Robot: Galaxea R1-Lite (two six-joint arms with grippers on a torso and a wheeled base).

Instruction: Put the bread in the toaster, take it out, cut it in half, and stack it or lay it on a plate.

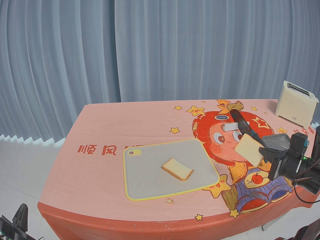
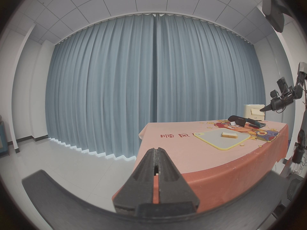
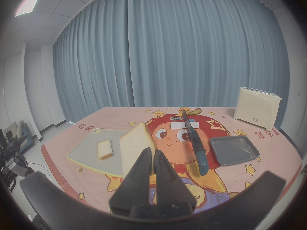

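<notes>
Gripping bread slice (image 3: 134,144) upright in clamped right tool (image 3: 153,153) above table (image 3: 281,150) | left tool (image 2: 156,152) pressed together

The worktop (image 1: 100,170) wears a pink cartoon cloth. A cutting board (image 1: 146,180) lies near its front edge. A knife (image 1: 241,122) and a grey tray (image 1: 278,140) lie toward the right edge, and a toaster (image 1: 296,104) stands at the far right corner.

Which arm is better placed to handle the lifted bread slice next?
Right: the right end effector grips the slice, with toaster and tray on that side; the left end effector hangs beyond the table's near corner.
</notes>
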